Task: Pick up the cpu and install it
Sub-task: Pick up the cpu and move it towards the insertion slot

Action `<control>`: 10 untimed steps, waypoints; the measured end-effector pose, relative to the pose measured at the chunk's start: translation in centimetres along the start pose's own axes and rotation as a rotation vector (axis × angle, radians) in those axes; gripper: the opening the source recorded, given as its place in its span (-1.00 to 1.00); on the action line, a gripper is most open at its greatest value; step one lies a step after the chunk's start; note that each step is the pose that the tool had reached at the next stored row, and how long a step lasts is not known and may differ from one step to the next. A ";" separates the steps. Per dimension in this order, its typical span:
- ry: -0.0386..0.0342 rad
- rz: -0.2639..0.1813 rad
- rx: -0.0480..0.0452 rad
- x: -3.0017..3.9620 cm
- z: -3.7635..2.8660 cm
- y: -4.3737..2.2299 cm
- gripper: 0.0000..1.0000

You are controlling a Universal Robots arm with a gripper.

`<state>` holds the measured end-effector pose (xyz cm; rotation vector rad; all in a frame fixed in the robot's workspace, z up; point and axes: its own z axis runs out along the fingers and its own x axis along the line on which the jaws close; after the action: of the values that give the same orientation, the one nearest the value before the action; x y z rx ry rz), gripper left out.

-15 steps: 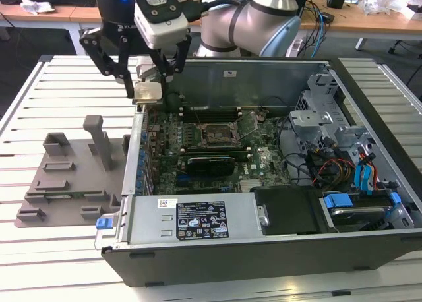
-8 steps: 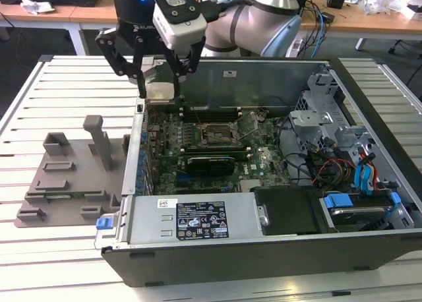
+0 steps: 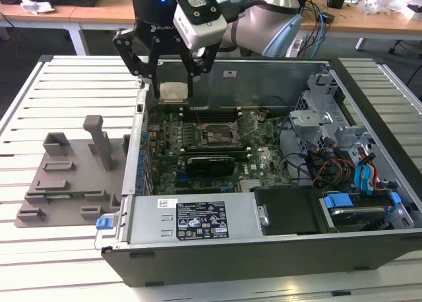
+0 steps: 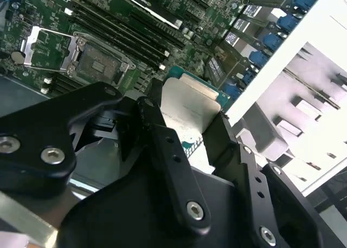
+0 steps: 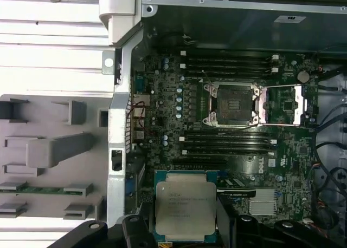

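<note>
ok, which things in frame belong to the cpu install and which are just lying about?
Job: cpu, clamped in the gripper over the case; open socket on the board.
Lying about: grey tray beside the case; memory slots; blue cables.

- The cpu (image 5: 184, 206) is a flat square chip with a dull silver top, faint print on it and a thin green border.
- It is clamped at two opposite edges by the gripper (image 3: 173, 94), silver side up and roughly level.
- It hangs above the board, unseated, toward the exterior view's left of the open socket (image 3: 216, 136).
</note>
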<state>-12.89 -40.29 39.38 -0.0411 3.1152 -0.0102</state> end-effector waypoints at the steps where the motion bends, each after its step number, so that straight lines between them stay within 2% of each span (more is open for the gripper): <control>1: 0.0000 0.000 0.0000 -0.18 0.01 0.00 0.09; 5: 0.0000 0.000 0.0021 -1.61 0.10 0.05 0.09; 7: 0.0002 0.000 0.0073 -1.86 0.12 0.13 0.09; 8: 0.0004 0.000 0.0126 -2.37 0.17 0.38 0.09; 10: 0.0011 0.000 0.0138 -3.10 0.30 0.72 0.09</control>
<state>-9.80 -39.49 39.16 -0.0414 3.1160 -0.0318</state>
